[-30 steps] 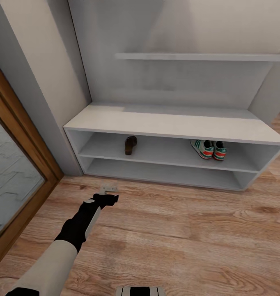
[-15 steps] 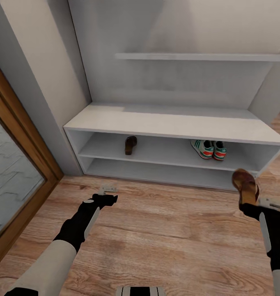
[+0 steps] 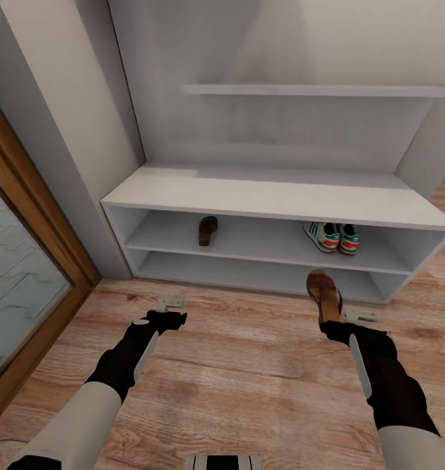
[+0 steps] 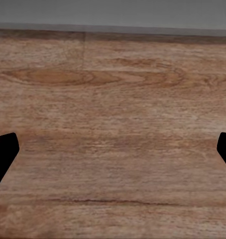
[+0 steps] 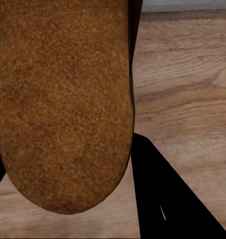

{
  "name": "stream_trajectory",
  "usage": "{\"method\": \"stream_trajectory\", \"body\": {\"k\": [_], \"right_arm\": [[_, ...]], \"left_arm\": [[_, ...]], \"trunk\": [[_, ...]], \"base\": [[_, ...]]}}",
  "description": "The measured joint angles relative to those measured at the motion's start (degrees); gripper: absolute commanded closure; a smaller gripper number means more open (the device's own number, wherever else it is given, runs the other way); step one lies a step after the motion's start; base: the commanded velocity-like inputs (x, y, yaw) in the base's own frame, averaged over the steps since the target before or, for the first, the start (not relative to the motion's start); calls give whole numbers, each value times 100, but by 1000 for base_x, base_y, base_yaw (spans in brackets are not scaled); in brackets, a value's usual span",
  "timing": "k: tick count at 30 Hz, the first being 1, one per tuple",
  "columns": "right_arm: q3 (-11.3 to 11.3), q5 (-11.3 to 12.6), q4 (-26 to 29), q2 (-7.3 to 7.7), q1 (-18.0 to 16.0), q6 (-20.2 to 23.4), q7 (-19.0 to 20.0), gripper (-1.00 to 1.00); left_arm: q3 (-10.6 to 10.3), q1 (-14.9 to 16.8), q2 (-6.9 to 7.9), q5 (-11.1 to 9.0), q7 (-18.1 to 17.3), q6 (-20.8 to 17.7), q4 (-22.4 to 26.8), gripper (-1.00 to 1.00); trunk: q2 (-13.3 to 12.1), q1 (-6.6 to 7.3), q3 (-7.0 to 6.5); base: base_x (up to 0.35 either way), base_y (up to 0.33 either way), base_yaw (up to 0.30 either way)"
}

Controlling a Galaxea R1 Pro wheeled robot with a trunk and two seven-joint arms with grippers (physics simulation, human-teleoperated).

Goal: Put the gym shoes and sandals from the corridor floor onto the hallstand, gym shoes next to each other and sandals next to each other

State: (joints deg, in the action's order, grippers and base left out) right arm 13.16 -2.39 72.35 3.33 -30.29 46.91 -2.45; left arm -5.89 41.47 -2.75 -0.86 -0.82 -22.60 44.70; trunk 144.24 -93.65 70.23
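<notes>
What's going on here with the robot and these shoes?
The robot is tidying shoes onto the hallstand. Its right gripper holds a brown sandal above the corridor floor, in front of the rack. The other sandal already sits on the upper shelf tier toward the left, and both gym shoes sit side by side on the same tier toward the right. The left gripper hovers open and empty over the floor.

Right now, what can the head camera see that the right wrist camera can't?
The head view alone shows the whole hallstand, with one sandal and both gym shoes on its upper tier, plus the open left hand. The right wrist view alone shows the fuzzy tan sole of the held sandal up close. Both show that sandal and the corridor floor.
</notes>
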Motion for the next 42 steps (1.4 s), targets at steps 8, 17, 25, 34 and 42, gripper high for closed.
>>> {"method": "stream_trajectory", "body": {"k": [8, 17, 25, 34, 42], "right_arm": [[-742, -29, 1, -304, 0, 462, -3, 100], [-1342, -9, -1, -569, -16, 774, -1, 100], [-1480, -84, 22, -663, -35, 1030, -8, 100], [-1503, -98, 20, -657, -36, 1044, -10, 100], [-1504, -104, 21, -661, -36, 1044, -11, 100]], "left_arm": [[-4, 0, 0, 1, -34, 53, -58, -100], [-16, 0, 9, 8, -493, 196, -190, -100], [-136, 0, 67, 184, -936, 399, -316, -100], [-140, 0, 384, 329, -1860, 605, -331, -100], [-379, -1, 464, 343, -2435, 750, -505, -100]], "trunk": [[0, 0, 0], [0, 0, 0], [0, 0, 0], [0, 0, 0], [0, 0, 30]], "base": [[0, 0, 0], [0, 0, 0], [0, 0, 0], [0, 0, 0], [0, 0, 138]]}}
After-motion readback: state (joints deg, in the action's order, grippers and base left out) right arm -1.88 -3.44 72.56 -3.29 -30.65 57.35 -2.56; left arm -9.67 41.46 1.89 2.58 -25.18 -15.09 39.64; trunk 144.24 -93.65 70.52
